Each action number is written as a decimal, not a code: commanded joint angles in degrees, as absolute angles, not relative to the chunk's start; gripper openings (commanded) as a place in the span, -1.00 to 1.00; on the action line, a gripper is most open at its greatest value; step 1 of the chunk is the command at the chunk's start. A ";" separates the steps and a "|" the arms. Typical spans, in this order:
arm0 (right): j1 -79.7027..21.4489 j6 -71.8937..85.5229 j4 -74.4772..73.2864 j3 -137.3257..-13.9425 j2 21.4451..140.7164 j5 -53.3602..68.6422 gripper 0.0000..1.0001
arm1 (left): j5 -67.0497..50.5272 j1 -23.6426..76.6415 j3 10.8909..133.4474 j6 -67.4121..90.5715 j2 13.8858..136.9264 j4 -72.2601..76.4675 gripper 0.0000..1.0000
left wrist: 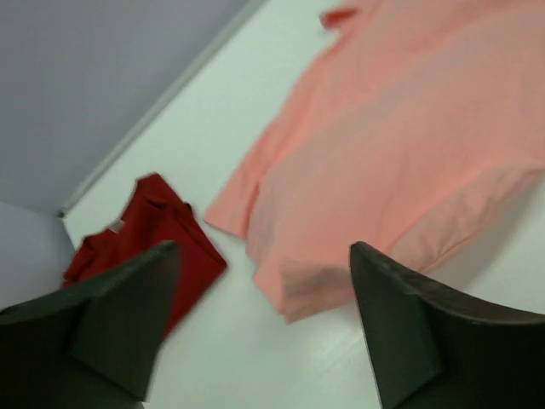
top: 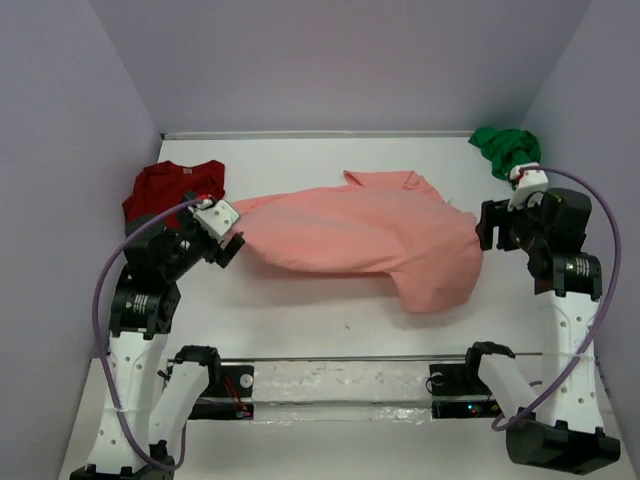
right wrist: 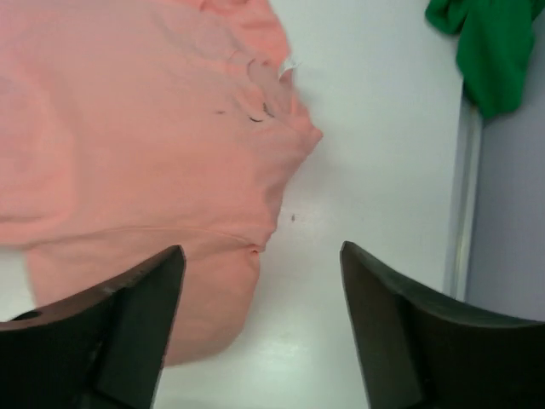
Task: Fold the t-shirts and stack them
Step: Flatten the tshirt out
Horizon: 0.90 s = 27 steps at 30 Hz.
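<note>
Left wrist view: the two dark fingers point(left wrist: 128, 315) of the left claw point(left wrist: 262, 256) are seen nearest, spread wide, nothing between them. Right wrist view: the right claw point(right wrist: 261, 251) is likewise released and empty.

Position: the salmon-pink shirt point(top: 370, 235) is spread across the middle of the white table point(top: 300, 320), stretching almost from one claw to the other. The dark red shirt point(top: 170, 190) is bunched at the upper left of the top view. The green shirt point(top: 505, 150) is crumpled in the upper right corner against the wall.

Step judged: laying the salmon-pink shirt flat before the first fold. It is not yet flat. The lower right part hangs down as a rounded lobe, and the left end is tapered and rolled under.

Method advised:
- The rolled left edge, low in the left wrist view, should be pinched close to the table so that one layer only is taken.
- The right edge should be taken near the seam, low in the right wrist view.
- Both ends should be drawn apart evenly, then lowered, so that creases are pulled out and not pressed in.

Materials: thin matte knit, limp, soft shallow wrinkles. A small white label point(right wrist: 289, 66) is visible at the collar edge. The table is smooth and faintly glossy, so the cloth is expected to slide easily.
</note>
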<state>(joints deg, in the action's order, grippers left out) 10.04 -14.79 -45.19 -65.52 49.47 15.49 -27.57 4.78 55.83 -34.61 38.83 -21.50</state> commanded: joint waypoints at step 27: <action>9.58 -16.00 -44.12 -81.29 85.59 27.25 -1.00 | -41.22 4.66 55.11 -36.13 72.50 -15.39 0.38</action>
<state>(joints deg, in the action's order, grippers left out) 10.02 -14.94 -46.30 -75.99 82.72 22.65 -38.26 4.75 53.17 -38.09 70.28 -20.08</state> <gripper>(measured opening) 0.010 0.740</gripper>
